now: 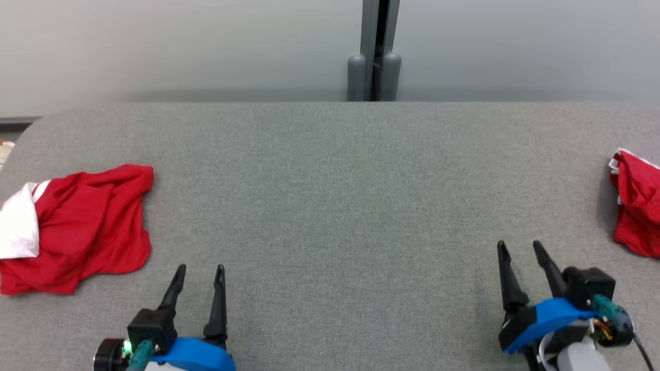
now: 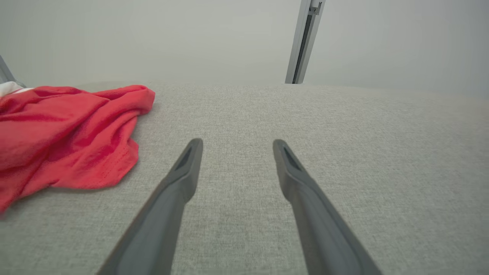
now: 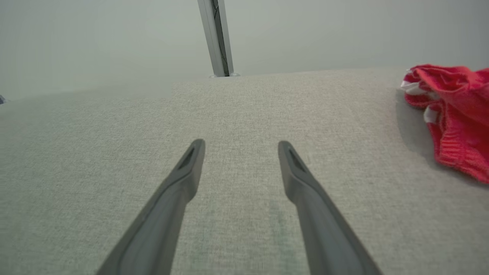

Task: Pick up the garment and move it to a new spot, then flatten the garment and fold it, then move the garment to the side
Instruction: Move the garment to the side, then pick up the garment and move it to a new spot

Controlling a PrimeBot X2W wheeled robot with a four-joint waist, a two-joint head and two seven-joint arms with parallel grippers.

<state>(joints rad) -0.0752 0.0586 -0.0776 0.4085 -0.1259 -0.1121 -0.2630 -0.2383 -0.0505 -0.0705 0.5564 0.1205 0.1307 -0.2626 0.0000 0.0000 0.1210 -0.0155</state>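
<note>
- Left hand (image 1: 201,268) is spread wide and empty over the grey table (image 1: 330,180).
- Right hand (image 1: 518,245) is the same: released, holding nothing.
- Crumpled red-and-white garment (image 1: 87,221) lies at the table's left end, near the left hand, apart.
- Second red garment (image 1: 637,206) sits bunched at the right edge.
</note>
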